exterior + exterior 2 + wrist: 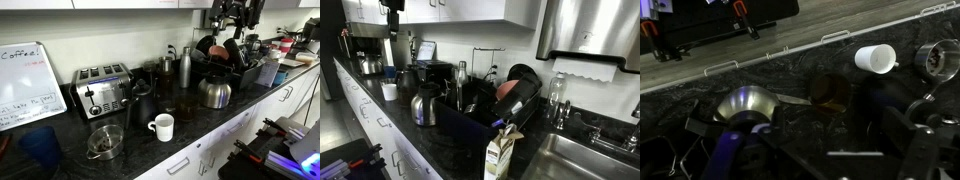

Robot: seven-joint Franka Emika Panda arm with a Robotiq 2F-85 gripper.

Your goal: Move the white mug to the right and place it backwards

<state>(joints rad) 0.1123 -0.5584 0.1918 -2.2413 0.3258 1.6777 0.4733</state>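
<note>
One white mug point(162, 126) is seen upright on the dark worktop point(200, 125), nr. the front edge, w/ its loop handle on the side facing away from the glass jar point(105, 142). The mug is also shown in an exterior view point(389, 91) and in the wrist view point(875, 58), where it is seen from above beside the jar point(940, 58).

The mug is touched by nothing. The jar is set near it but apart. A black pitcher point(140, 100) is placed just behind the mug, and a toaster point(103, 88) behind that, w/ a whiteboard point(25, 85) leaned at the far end. On the mug's other side a steel kettle point(214, 92) is stood, apart from it. A steel bottle point(185, 68) is set further back and a loaded dish rack point(245, 62) beyond the kettle. A carton point(500, 155) and a sink point(575, 160) are seen past the rack.

The end effector point(233, 20) is held high over the worktop near the jar, well above the mug. It is released.
</note>
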